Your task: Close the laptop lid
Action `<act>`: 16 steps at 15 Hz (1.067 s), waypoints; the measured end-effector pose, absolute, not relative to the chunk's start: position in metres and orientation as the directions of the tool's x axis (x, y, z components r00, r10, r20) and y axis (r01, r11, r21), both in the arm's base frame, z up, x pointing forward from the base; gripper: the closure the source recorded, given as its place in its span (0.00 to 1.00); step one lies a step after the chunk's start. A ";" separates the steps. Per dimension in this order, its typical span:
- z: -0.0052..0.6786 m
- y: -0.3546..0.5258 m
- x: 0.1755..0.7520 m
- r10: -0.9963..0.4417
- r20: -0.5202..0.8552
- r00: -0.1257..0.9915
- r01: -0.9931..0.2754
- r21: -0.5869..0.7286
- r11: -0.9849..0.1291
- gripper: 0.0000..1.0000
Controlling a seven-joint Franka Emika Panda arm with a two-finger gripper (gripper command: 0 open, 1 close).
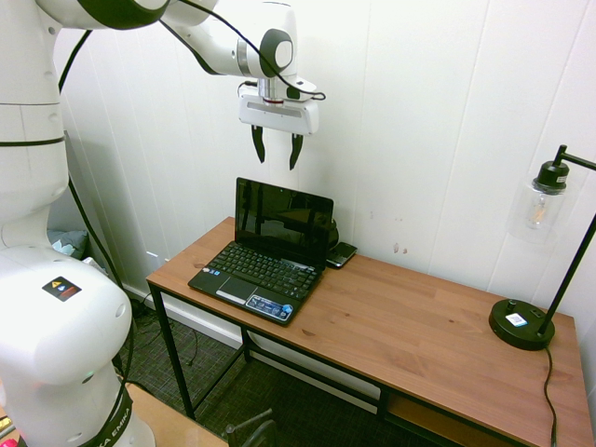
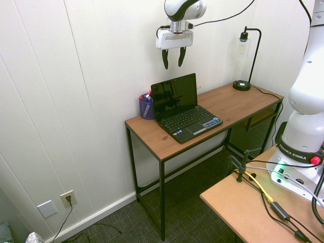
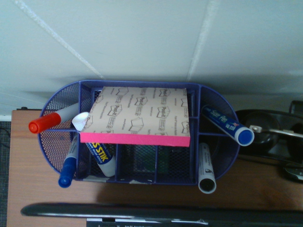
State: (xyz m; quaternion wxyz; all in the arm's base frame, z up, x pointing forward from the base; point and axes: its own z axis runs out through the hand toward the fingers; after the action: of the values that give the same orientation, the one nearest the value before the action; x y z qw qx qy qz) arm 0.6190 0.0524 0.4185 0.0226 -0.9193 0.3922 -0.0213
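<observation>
Here's your white two-finger gripper [image 1: 277, 165] — released, nothing between its fingers — hanging above the thin black glossy laptop lid [image 1: 284, 220]! That lid stands upright, hinged to the black keyboard base [image 1: 257, 281] on the brown wooden table [image 1: 410, 321]. In the first exterior view, with the keyboard as clock centre, you've got the lid at one o'clock — and the black-based metal lamp [image 1: 521, 324] well apart at three o'clock.

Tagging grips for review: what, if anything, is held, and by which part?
Nothing is held; the gripper hangs open above the laptop lid.
</observation>
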 end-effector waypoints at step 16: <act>0.340 0.040 0.660 -0.749 -0.118 0.652 -0.756 -0.023 -0.654 1.00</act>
State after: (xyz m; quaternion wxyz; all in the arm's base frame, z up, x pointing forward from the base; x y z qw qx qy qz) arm 0.6602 0.0403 0.3398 0.0350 -0.9081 0.4144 0.0489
